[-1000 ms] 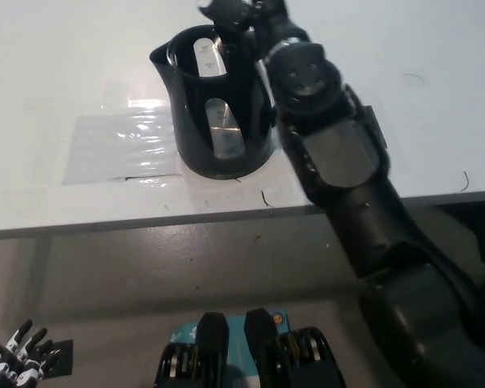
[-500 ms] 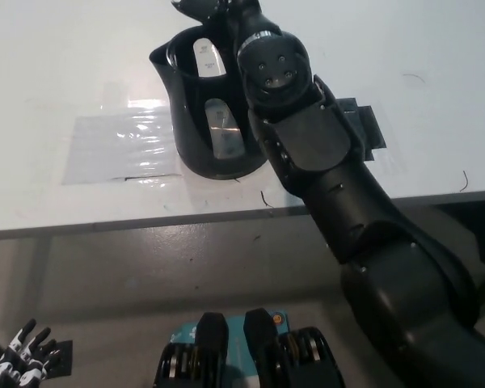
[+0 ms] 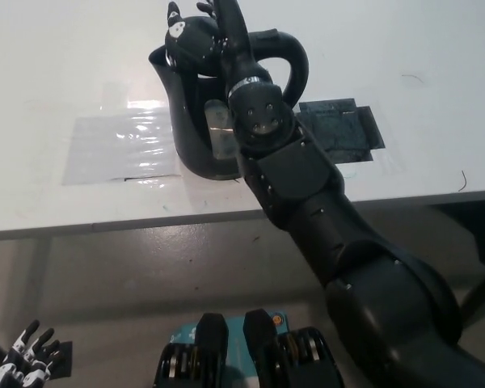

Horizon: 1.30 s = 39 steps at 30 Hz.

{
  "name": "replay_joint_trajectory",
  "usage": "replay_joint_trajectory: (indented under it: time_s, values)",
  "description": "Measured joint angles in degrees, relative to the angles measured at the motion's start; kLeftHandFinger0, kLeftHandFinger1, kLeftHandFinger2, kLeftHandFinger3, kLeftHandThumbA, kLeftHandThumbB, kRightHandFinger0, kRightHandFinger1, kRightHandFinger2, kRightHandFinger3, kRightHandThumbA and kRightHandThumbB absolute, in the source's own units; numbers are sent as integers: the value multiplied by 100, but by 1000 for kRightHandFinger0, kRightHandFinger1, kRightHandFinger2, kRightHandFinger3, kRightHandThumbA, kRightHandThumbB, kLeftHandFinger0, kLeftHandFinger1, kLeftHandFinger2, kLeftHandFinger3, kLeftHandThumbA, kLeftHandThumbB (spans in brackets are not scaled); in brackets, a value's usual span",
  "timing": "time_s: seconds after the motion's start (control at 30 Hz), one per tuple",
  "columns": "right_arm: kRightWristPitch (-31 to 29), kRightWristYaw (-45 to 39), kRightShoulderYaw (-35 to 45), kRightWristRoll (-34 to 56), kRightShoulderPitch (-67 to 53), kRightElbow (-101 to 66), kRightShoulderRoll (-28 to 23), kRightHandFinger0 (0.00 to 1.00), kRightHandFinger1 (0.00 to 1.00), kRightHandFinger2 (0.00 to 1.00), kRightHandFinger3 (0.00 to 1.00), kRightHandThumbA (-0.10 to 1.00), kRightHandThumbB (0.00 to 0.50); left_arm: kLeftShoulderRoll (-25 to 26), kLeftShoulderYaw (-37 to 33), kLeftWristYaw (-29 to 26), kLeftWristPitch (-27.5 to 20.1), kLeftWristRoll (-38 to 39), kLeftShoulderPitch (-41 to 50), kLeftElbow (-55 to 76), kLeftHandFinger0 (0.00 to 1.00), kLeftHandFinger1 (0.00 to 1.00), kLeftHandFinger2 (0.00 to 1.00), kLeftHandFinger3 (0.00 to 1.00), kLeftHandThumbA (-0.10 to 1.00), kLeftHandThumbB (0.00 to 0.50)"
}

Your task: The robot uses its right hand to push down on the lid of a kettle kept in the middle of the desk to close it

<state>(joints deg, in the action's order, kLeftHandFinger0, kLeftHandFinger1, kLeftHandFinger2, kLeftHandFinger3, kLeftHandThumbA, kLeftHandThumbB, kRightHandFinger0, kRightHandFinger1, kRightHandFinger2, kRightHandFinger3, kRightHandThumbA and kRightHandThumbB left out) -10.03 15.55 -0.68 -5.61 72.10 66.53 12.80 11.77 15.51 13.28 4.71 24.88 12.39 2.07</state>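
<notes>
The black plastic electric kettle [image 3: 196,121] stands near the middle of the white desk [image 3: 56,73], and the black right hand [image 3: 196,36] lies across its top, covering the lid; whether those fingers are spread or curled, I cannot tell. The black forearm crosses the kettle's right side and hides much of its body, though the looped handle [image 3: 295,65] shows. A clear shiny plastic sheet [image 3: 117,145] lies just left of the kettle, a dark square patch [image 3: 339,129] to its right, and the white left hand [image 3: 24,360] rests low at the lower left, fingers apart, holding nothing.
</notes>
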Motion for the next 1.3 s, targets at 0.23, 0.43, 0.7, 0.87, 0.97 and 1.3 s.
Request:
replay_joint_trajectory:
  time_s: [0.23,0.43,0.7,0.87,0.97,1.3]
  values:
    - [-462,112,96,15,-12,220,51,755,786,886,1000,375,96,-5,-3,0,3,3,0,2,1000,1000,1000,1000,235,276]
    - [-660,164,196,16,-37,302,96,902,941,1000,1000,380,101,-5,-6,0,4,3,11,11,1000,1000,1000,1000,219,267]
    - [-690,164,140,-8,200,658,95,992,1000,1000,1000,207,154,-6,-12,1,4,9,23,16,1000,1000,1000,1000,233,268]
    - [-484,163,78,-11,485,934,95,730,790,1000,1000,138,161,-6,-69,0,7,8,21,30,1000,1000,1000,1000,234,276]
    - [-245,159,48,-13,741,1105,79,822,901,982,1000,221,200,-6,-119,-1,15,7,34,66,1000,1000,1000,1000,254,288]
    - [292,55,-116,-11,1189,1306,96,899,954,1000,1000,187,164,-6,-270,-2,73,-8,110,251,1000,1000,1000,1000,277,289]
